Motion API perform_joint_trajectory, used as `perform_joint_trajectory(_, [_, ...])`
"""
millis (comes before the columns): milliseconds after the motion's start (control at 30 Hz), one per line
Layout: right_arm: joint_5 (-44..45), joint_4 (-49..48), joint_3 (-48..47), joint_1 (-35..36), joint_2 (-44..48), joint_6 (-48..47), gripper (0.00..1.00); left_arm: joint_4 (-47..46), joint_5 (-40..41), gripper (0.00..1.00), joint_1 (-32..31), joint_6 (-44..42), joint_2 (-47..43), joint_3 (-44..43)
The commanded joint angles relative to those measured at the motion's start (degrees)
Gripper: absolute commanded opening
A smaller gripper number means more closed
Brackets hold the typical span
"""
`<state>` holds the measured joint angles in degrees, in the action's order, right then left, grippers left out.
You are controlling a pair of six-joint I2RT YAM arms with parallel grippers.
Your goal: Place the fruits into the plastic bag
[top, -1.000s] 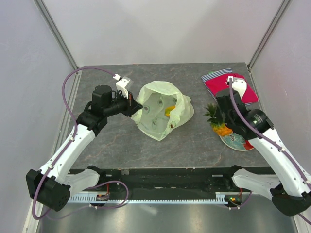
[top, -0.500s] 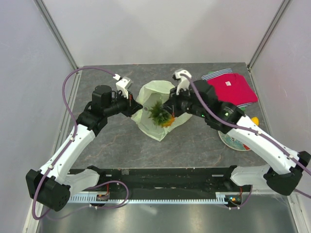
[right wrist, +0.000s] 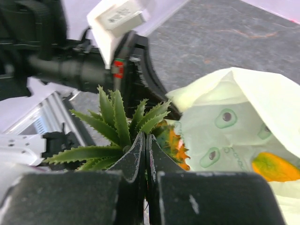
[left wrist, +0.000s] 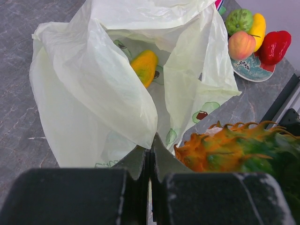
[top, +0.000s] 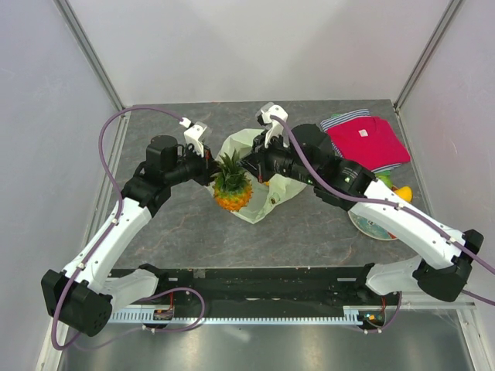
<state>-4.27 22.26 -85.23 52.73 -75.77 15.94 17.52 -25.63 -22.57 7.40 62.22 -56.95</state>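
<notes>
The pale-green plastic bag [top: 282, 185] lies open mid-table, with a yellow mango-like piece [left wrist: 144, 67] inside it. My left gripper [top: 207, 171] is shut on the bag's left rim [left wrist: 140, 136]. My right gripper [top: 249, 164] is shut on the green crown [right wrist: 112, 124] of the orange pineapple [top: 232, 192]. The pineapple hangs by the bag's near-left rim, right beside the left gripper, and also shows in the left wrist view [left wrist: 229, 150]. A green round fruit [left wrist: 239, 19], a yellow piece [left wrist: 258, 26], a peach [left wrist: 241, 44] and a red piece [left wrist: 273, 46] sit on the plate [left wrist: 251, 72].
The teal floral plate [top: 375, 226] is at the right, partly under the right arm. A folded red shirt [top: 370, 139] lies at the back right. White enclosure walls stand round the table.
My right arm has carried the pineapple from the plate leftward across the bag, to its left rim. The left gripper has held the bag's rim without moving.
</notes>
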Motion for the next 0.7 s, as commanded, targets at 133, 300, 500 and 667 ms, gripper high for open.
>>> perform_joint_trajectory(133, [16.39, 1.2, -0.9, 0.09, -2.72, -4.25, 0.0, -1.17, -0.57, 0.01, 0.16, 0.16, -0.96, -1.94])
perform_joint_trajectory(300, [21.58, 2.17, 0.42, -0.08, -2.72, -5.57, 0.0, -1.08, -0.65, 0.02, 0.16, 0.25, -0.78, -1.94])
perform_joint_trajectory(500, [24.48, 1.74, 1.03, 0.0, -5.53, -6.45, 0.0, -1.17, -0.65, 0.01, 0.24, 0.16, -0.78, -1.85])
perform_joint_trajectory(667, [28.08, 0.42, 1.56, -0.08, -7.81, -8.04, 0.0, -1.43, -2.06, 0.02, 0.24, 0.34, -0.87, -1.94])
